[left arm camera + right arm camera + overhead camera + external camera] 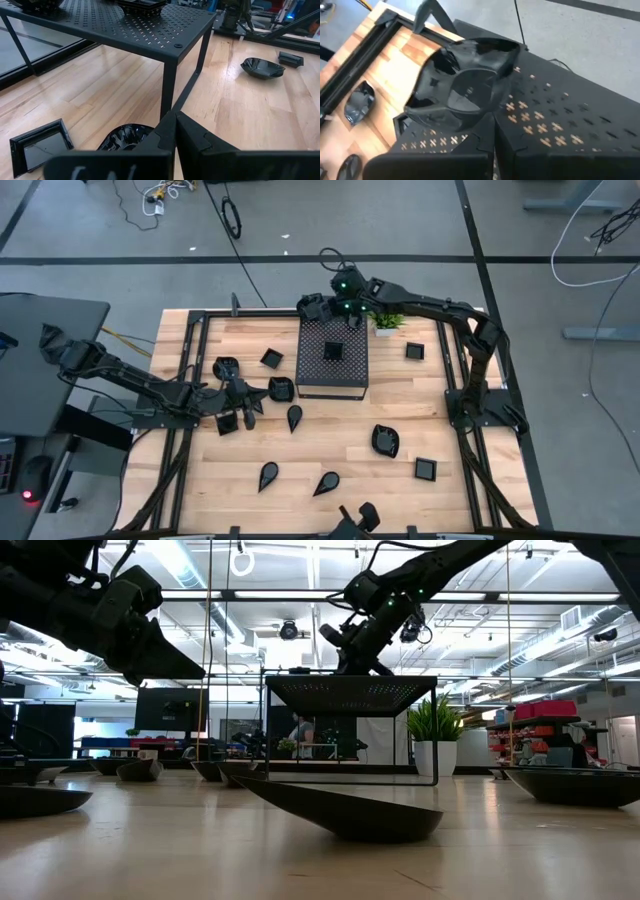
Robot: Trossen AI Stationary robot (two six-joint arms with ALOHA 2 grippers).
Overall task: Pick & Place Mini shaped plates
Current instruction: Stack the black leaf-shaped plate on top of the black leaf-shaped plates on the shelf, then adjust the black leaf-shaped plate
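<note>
A rounded mini plate (462, 82) was clamped in the right gripper (492, 122) above the perforated box's (335, 360) far-left corner, probably best lowered level; the left gripper (175, 120) was closed, empty.

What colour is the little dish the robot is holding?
Glossy black. The right wrist view shows the dish best, held in the right gripper.

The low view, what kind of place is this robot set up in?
Probably an open lab or workshop floor: exposed ceiling pipes and strip lights, shelving with red bins, and a wooden table in a metal frame with two arms.
</note>
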